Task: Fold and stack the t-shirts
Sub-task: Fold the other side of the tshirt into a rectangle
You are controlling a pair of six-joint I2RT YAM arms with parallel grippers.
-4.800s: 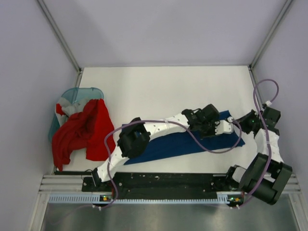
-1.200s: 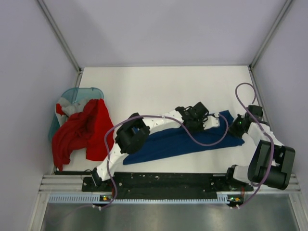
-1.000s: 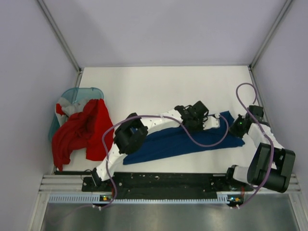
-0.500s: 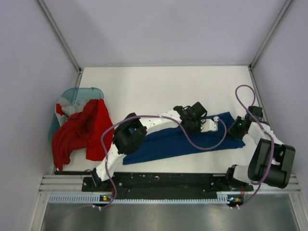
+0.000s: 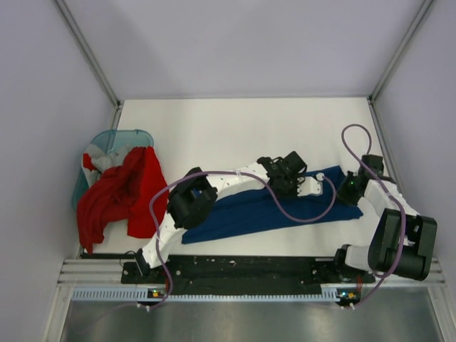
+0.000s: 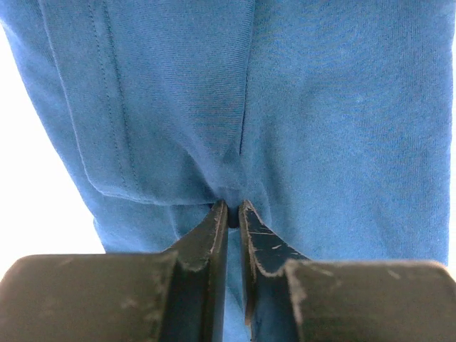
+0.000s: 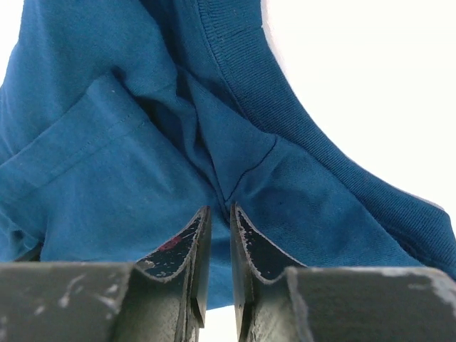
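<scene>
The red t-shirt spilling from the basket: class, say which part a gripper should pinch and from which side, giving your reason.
Probably the bunched fold of the red t-shirt nearest the middle of the table, coming from above on that open side. The cloth ridges up there, while the teal basket and the wall crowd its other side.

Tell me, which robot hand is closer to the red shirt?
Left, and clearly so. The left hand pinches the blue shirt near its middle, far from the red shirt. The right hand pinches the same shirt farther right.
</scene>
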